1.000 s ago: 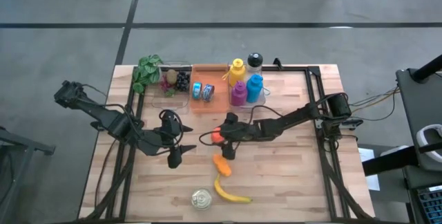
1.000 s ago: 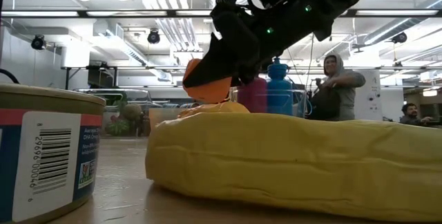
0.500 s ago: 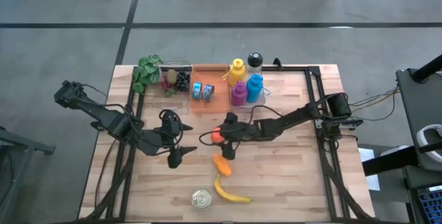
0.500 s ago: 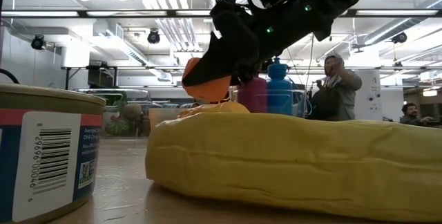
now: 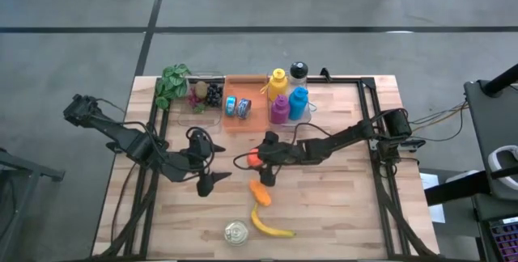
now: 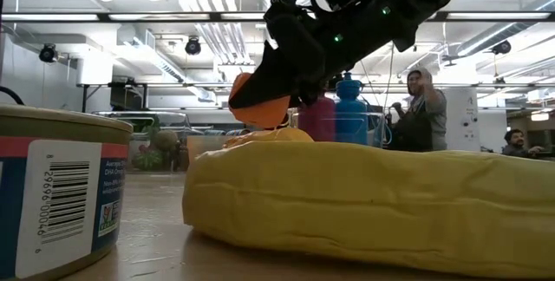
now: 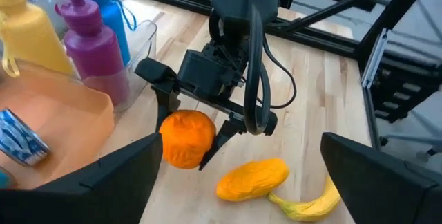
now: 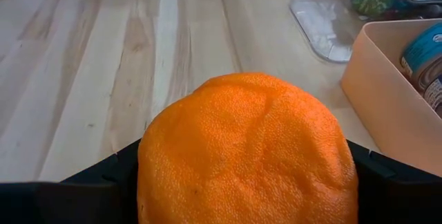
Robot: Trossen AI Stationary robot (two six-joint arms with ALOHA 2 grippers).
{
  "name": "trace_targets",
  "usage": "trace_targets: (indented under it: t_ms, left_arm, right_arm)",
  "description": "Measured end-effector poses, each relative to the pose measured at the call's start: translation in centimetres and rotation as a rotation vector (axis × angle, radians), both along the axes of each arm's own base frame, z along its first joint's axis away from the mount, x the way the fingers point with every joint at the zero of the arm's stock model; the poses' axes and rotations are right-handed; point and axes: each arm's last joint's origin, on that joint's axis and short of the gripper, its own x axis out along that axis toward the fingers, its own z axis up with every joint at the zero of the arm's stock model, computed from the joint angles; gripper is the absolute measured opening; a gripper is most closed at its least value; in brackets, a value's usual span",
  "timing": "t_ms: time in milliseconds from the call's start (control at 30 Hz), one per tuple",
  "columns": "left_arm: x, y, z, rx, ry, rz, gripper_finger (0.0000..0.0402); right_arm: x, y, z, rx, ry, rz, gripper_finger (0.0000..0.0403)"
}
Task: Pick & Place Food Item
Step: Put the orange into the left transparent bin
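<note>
Little has shifted: only the left gripper [image 5: 212, 180] has spread wider, empty, over bare wood. Right gripper [image 5: 256, 160] pinches the round orange fruit [image 7: 185, 138] above the wooden table [image 5: 340, 205], beside the orange bin [image 7: 65, 113]. All but the right wrist view show the yellow banana [image 6: 364, 203].

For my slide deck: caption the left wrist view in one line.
Right gripper holds an orange above the wooden table, beside an orange bin and purple bottle, banana nearby.
</note>
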Motion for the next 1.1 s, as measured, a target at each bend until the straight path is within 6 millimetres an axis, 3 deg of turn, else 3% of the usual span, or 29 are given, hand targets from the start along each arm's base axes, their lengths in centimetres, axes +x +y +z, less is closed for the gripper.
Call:
trace_targets:
  t_ms: [233,700,1100]
  left_arm:
    - [0.0,0.0,0.0,-0.100,-0.018,0.060,0.0387]
    - [0.0,0.0,0.0,-0.104,-0.018,0.063,0.0389]
    - [0.0,0.0,0.0,-0.102,-0.015,0.063,0.0385]
  right_arm:
    - [0.0,-0.2,0.0,0.002,-0.003,-0.005,0.0295]
    - [0.1,-0.3,0.6,-0.008,-0.039,-0.002,0.0295]
    - [-0.8,-0.3,4.6,-0.039,-0.137,0.024,0.0295]
